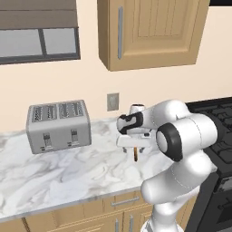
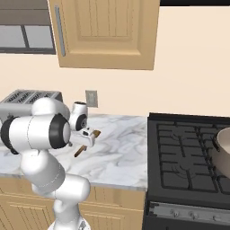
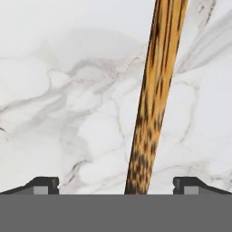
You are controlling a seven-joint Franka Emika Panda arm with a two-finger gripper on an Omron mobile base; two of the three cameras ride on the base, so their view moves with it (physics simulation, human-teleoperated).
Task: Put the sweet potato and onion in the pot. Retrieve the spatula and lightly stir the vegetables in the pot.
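Observation:
The wooden spatula (image 3: 156, 90) lies flat on the marble counter (image 1: 54, 172), its long handle running between my fingertips in the hand view. My gripper (image 3: 116, 186) hangs open just above it, pointing straight down, with a fingertip on either side of the handle and neither touching it. From the left base view the gripper (image 1: 135, 147) hides most of the spatula (image 1: 136, 156). In the right base view the spatula (image 2: 80, 151) pokes out below the gripper (image 2: 88, 137). The pot (image 2: 221, 143) stands on the stove at the far right edge. The sweet potato and onion are out of view.
A silver toaster (image 1: 58, 124) stands at the back left of the counter. The black stove (image 2: 184, 157) adjoins the counter on the right. A wooden wall cabinet (image 1: 154, 31) hangs overhead, and an outlet (image 1: 113, 101) sits on the wall behind the arm.

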